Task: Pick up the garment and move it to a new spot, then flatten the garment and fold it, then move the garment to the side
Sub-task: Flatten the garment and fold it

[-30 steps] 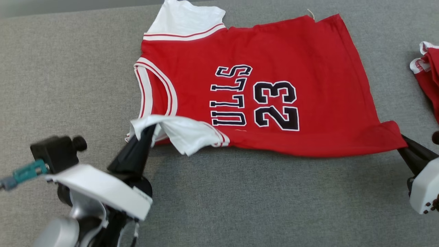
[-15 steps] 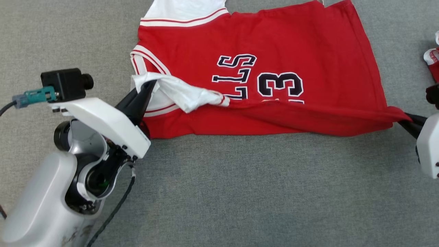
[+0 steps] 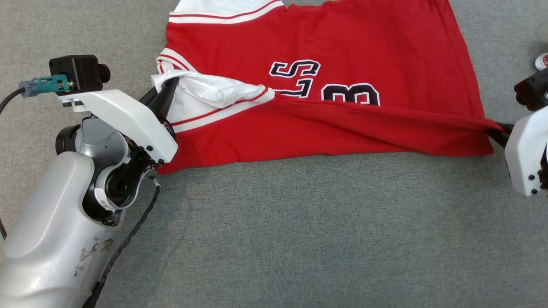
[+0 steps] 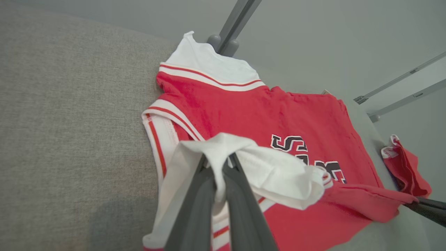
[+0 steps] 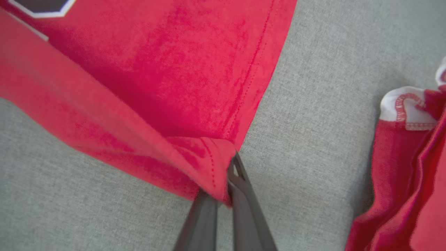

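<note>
Red basketball jersey (image 3: 342, 38) lies on the grey fabric tabletop (image 3: 299, 239), collar end to the left and hem to the right, in the far half of the scene.

1. Grip state. I read the left jaws as closed on the white sleeve (image 4: 278, 170), with cloth pinched between the two fingers. The right jaws are closed on the near hem corner (image 5: 212, 153). The near long edge is raised off the tabletop and stretched between the two grips.

2. Progress. I judge relocation and flattening complete: the far part of the body lies smooth. The first lengthwise fold is under way. Remaining steps are laying the near edge onto the far half, releasing it, any further folds, and moving the jersey to the side.

3. Change from one second ago. The raised edge has travelled toward the far side. It now covers the lower part of the black lettering (image 3: 299, 70), which was readable except for the B before. The head camera has also shifted, so part of the apparent motion is the view.

4. Note. A second red garment (image 5: 400, 181) lies to the right, apart from the jersey.
</note>
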### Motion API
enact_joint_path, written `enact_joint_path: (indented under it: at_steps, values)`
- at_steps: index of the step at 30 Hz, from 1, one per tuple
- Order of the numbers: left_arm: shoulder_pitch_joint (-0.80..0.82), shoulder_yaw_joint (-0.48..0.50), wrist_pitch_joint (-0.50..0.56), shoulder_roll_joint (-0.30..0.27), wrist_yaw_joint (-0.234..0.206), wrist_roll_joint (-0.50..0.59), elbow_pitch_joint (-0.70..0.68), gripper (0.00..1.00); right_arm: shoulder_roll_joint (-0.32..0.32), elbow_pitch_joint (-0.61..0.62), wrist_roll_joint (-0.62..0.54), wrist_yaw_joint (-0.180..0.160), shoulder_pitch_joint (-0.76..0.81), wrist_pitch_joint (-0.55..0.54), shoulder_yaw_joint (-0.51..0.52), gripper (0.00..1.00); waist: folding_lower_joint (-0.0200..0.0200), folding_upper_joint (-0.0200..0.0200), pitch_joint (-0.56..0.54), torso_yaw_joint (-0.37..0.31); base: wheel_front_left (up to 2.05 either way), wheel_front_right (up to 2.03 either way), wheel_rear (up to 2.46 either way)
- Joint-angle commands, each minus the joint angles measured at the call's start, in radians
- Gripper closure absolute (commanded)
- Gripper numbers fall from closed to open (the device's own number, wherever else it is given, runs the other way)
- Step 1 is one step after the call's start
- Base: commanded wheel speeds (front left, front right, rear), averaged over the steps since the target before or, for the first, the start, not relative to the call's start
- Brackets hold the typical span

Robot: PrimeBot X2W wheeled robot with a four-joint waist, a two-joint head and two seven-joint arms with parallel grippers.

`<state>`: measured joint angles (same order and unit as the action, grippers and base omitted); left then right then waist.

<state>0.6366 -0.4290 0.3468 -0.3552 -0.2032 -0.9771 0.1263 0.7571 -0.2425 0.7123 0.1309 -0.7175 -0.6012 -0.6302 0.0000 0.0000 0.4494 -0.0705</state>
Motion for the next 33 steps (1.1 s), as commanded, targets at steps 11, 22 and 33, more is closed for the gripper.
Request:
enact_joint_path:
  at_steps: [11, 22, 33]
  values:
    - [0.045, -0.025, -0.015, 0.012, 0.043, 0.015, 0.091, 1.0, -0.024, -0.11, -0.02, 0.0, -0.121, 0.101, -0.058, 1.0, 0.0, 0.0, 0.008, 0.015, 0.0, 0.0, 0.0]
    - [-0.056, 0.005, -0.03, -0.056, 0.056, -0.006, -0.004, 0.0, -0.049, -0.145, 0.028, 0.0, -0.059, 0.246, -0.032, 0.0, 0.0, 0.0, -0.003, -0.009, 0.0, 0.0, 0.0]
    - [-0.407, 0.137, -0.09, -0.124, -0.064, -0.093, -0.321, 0.0, -0.003, 0.025, 0.101, 0.0, 0.195, 0.283, 0.084, 0.0, 0.0, 0.0, 0.039, -0.04, 0.0, 0.0, 0.0]
